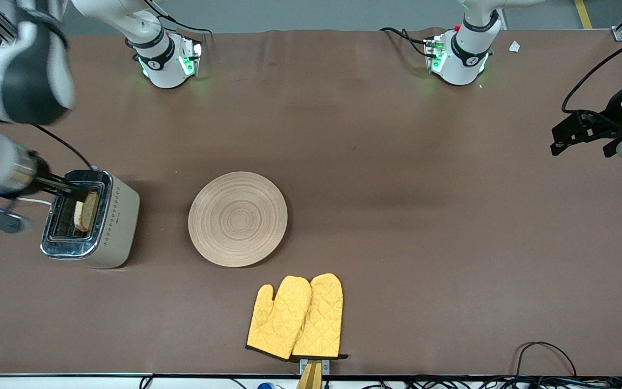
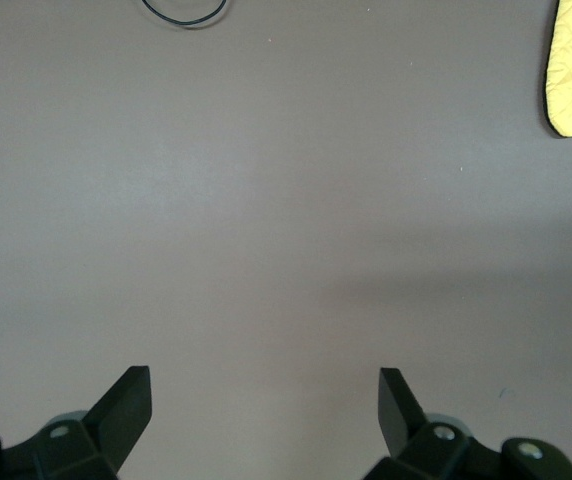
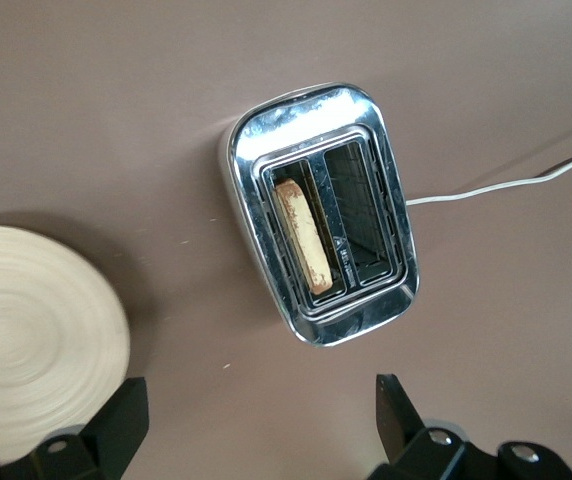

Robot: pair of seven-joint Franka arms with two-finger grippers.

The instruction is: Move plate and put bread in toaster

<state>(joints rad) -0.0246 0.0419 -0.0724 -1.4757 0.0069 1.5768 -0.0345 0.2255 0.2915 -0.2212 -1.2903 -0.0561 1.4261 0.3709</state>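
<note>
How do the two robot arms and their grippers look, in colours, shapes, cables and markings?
Both arms are glossy white with black bands at the joints; their round bases glow green and carry small black marks. Black cables run along them. The left gripper has two black wedge-shaped fingers on a black angular body. The right gripper has the same black wedge fingers, behind a shiny metallic wrist section.

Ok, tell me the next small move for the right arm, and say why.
Probably lift the right gripper straight up and pull it away from the toaster. Its fingers are open and hold nothing, and the bread already stands in one slot, the one nearer the plate. The plate is bare. The left gripper waits open over bare table at its own end.
</note>
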